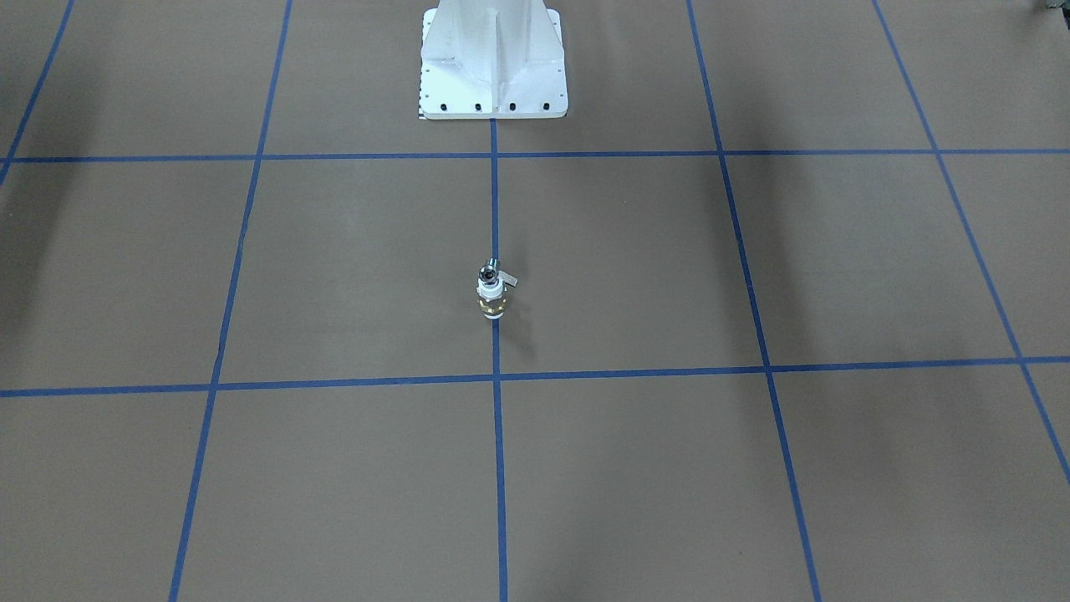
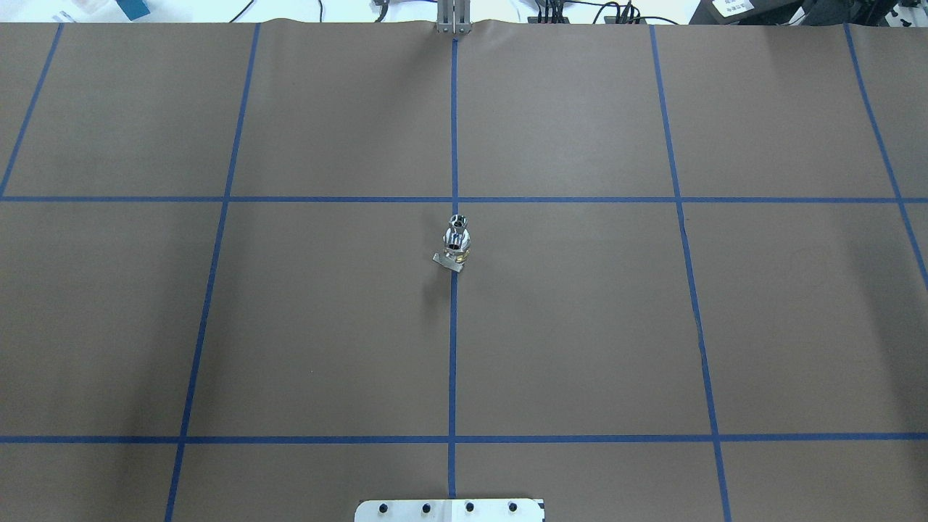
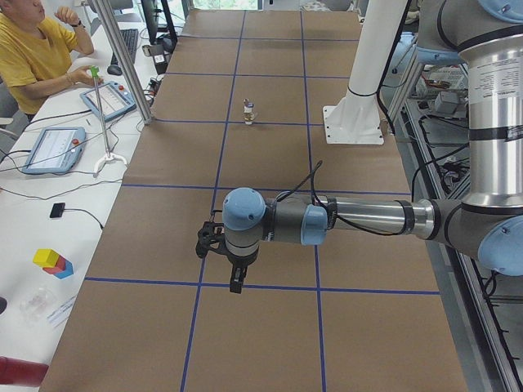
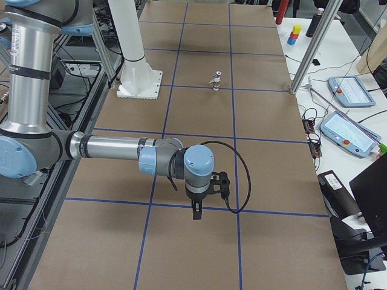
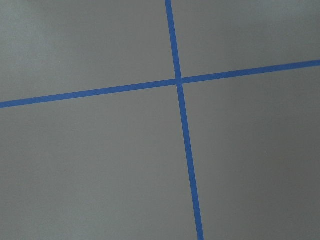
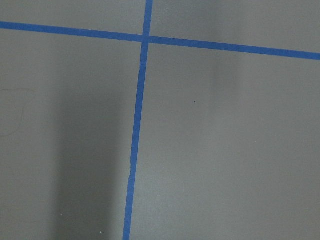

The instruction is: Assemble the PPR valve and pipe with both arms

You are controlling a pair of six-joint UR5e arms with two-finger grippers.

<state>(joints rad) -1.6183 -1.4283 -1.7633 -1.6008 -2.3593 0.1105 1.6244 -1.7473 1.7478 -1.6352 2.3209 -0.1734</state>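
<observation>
The valve stands at the middle of the table, on the centre blue tape line, out in front of the robot's white base. Both grippers are well apart from it. The left gripper hangs over the paper far toward the table's left end, and the right gripper hangs the same way toward the right end. Each shows only in its own side view, so I cannot tell whether either pair of fingers is apart or together. Neither touches anything. Both wrist cameras show only brown paper and crossing tape.

The valve is a short white cylinder with a brass-coloured band. A small grey lever sticks out toward the robot's left. The pipe, a tiny silvery stub with a dark round end, sits against one end of the valve, in line with it, so the two read as one small stack. In both side views the stack looks upright. It is too small to tell how firmly the two parts are joined.

An operator in a yellow shirt sits at a desk beside the table.
</observation>
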